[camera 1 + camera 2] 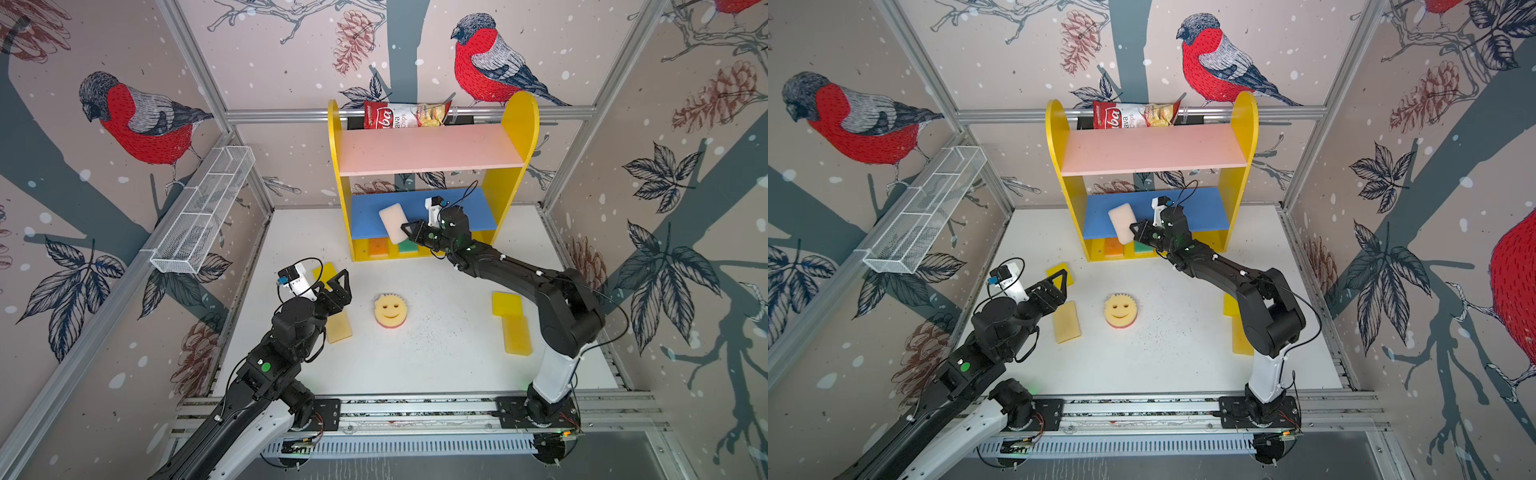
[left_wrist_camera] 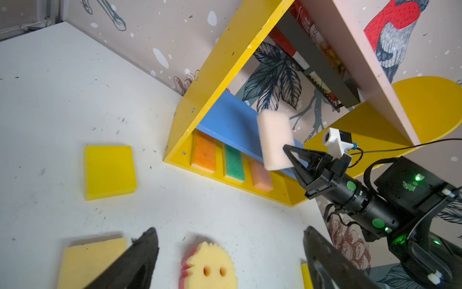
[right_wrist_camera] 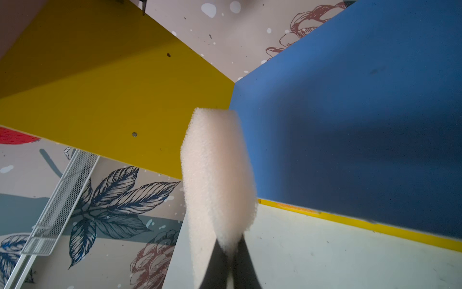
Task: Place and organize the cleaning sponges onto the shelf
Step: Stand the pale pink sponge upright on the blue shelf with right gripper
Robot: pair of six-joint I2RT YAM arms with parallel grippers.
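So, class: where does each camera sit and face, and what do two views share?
Top views: above the arm bases, looking down at white table and yellow three-tier shelf; both arms show.
Left wrist: faces the shelf; open left gripper shows.
Right wrist: faces the blue board; right gripper, shut on the cream rectangular foam sponge, shows.
Shared: both wrist views show that sponge.
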